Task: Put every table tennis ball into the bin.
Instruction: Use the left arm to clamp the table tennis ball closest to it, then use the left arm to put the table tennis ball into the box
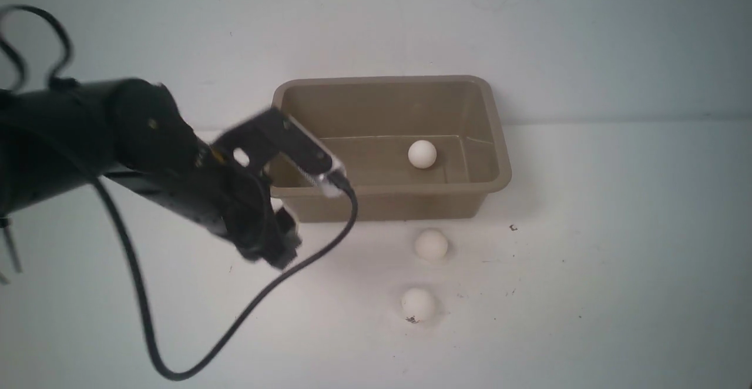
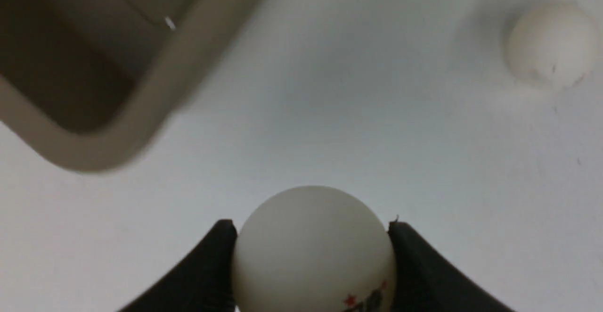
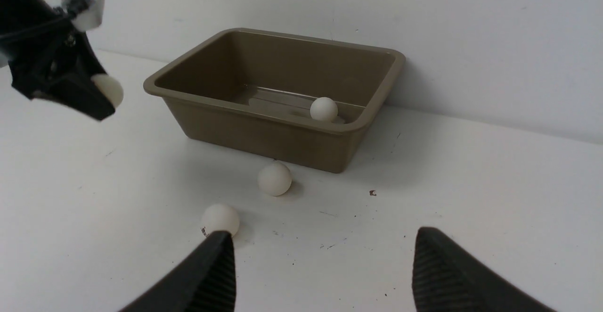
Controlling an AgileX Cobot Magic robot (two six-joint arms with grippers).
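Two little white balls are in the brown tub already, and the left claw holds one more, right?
Not quite. Only one small white table tennis ball lies in the rectangular taupe plastic bin, as the front view shows. The left gripper does hold another white ball.

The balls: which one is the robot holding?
The ball with red print, pinched in the left gripper near the bin. Another ball lies inside the bin; two balls sit loose on the table.

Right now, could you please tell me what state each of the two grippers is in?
Left gripper: closed on a small matte white table tennis ball.
Right gripper: open, holding nothing.
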